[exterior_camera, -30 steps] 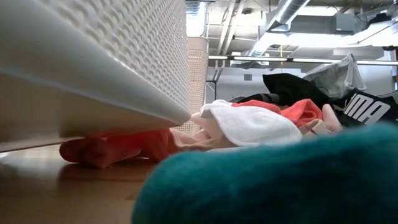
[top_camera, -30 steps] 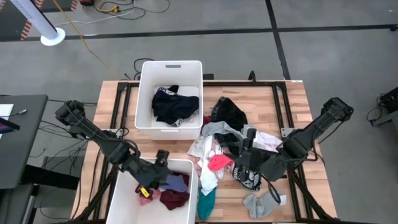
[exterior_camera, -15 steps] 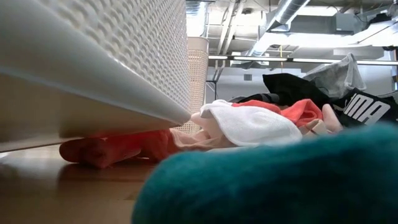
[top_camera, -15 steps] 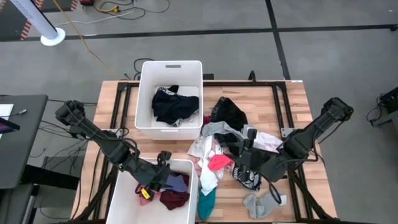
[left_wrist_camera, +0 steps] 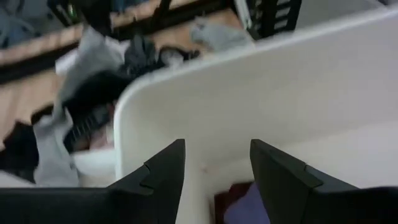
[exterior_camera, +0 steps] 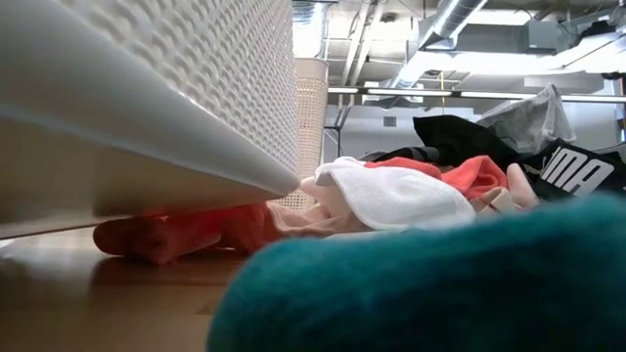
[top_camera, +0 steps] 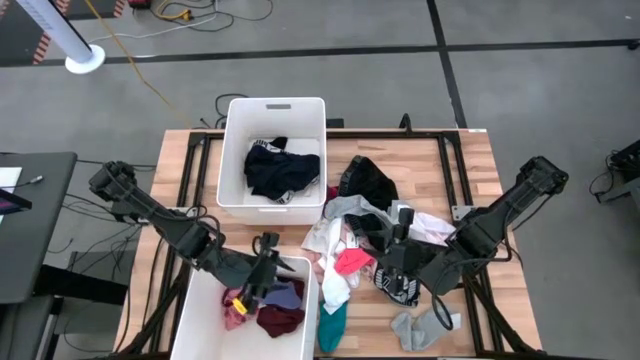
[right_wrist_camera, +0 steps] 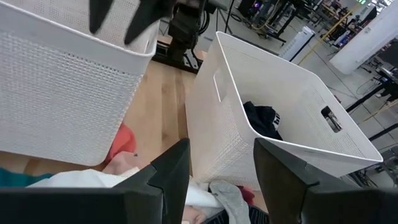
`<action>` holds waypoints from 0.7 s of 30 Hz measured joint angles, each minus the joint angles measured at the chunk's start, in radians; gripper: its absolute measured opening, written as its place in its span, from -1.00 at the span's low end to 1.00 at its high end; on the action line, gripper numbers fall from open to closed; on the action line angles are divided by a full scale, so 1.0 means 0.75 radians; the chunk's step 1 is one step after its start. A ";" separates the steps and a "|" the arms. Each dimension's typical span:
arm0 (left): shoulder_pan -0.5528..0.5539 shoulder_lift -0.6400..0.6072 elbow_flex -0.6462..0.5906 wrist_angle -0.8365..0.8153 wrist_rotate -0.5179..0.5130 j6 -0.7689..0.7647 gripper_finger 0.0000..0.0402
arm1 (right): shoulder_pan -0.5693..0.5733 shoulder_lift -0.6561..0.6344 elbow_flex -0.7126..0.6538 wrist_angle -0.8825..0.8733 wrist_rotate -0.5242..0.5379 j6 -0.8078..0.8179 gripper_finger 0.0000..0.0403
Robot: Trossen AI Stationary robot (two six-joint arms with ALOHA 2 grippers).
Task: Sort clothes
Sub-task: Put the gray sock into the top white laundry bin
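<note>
Since a moment ago my left gripper (top_camera: pixel 262 283), apparently empty and half-open, moved over the near bin (top_camera: pixel 200 320); most clothes (top_camera: pixel 375 225) remain unsorted.

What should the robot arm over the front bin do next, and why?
Probably lift the left gripper up and out of the near bin, then swing toward the clothes pile. Its fingers stand open with nothing between them, the bin already holds a maroon garment, and many clothes are unsorted.
</note>
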 joint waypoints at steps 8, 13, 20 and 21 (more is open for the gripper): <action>-0.050 0.000 0.128 -0.055 0.045 0.045 -0.03 | 0.026 -0.007 0.000 -0.104 0.001 0.062 -0.05; -0.097 -0.001 0.228 -0.251 0.074 0.025 -0.03 | 0.051 -0.025 0.000 -0.320 0.001 0.250 -0.05; -0.127 -0.001 0.353 -0.424 -0.308 0.041 -0.03 | 0.069 -0.065 -0.001 -0.624 -0.009 0.570 -0.05; -0.127 -0.001 0.360 -0.434 -0.351 0.042 -0.03 | 0.069 -0.067 -0.001 -0.672 -0.015 0.615 -0.05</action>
